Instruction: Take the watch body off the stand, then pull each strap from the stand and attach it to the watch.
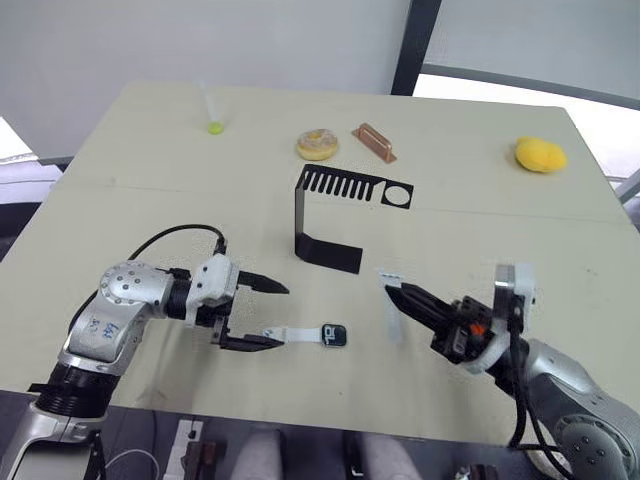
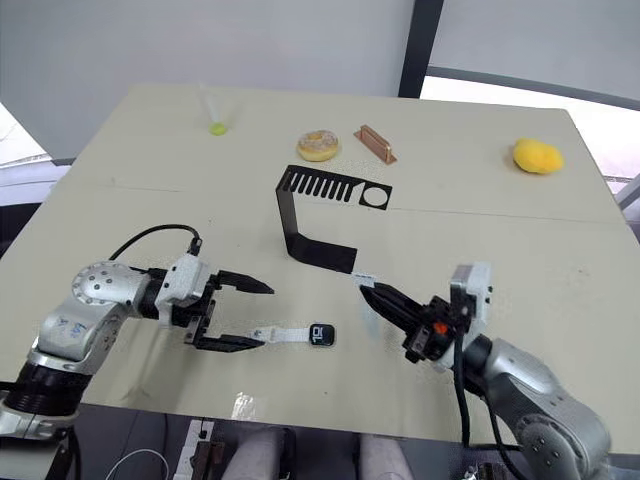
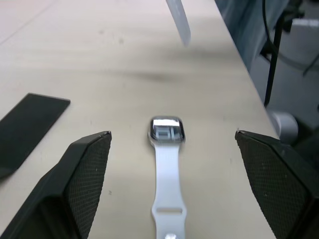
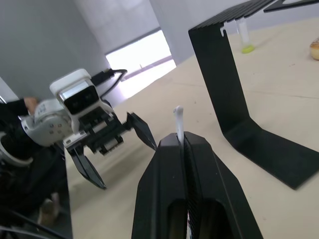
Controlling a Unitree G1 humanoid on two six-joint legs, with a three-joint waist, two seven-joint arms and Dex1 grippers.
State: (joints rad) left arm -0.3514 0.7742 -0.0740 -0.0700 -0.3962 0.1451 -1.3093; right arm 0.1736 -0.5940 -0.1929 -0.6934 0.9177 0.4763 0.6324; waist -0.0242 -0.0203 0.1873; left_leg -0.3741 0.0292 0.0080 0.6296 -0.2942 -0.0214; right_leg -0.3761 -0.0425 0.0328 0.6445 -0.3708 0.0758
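The black watch body (image 1: pixel 334 335) lies flat on the table with one white strap (image 1: pixel 294 334) joined to it and pointing toward my left gripper (image 1: pixel 285 316). That gripper is open, and its fingers (image 3: pixel 85 172) stand on either side of the attached strap without touching it. My right gripper (image 1: pixel 398 294) is shut on the second white strap (image 1: pixel 392 315), which hangs from its tips just right of the watch. In the right wrist view the strap's end (image 4: pixel 178 119) pokes out between the closed fingertips. The black stand (image 1: pixel 328 215) sits behind, at mid-table.
Along the far side of the table are a doughnut (image 1: pixel 317 145), a copper-coloured bar (image 1: pixel 373 142), a yellow lump (image 1: pixel 540 154) and a small green ball with a clear tube (image 1: pixel 214 126). The table's front edge (image 1: pixel 300 425) runs close below the watch.
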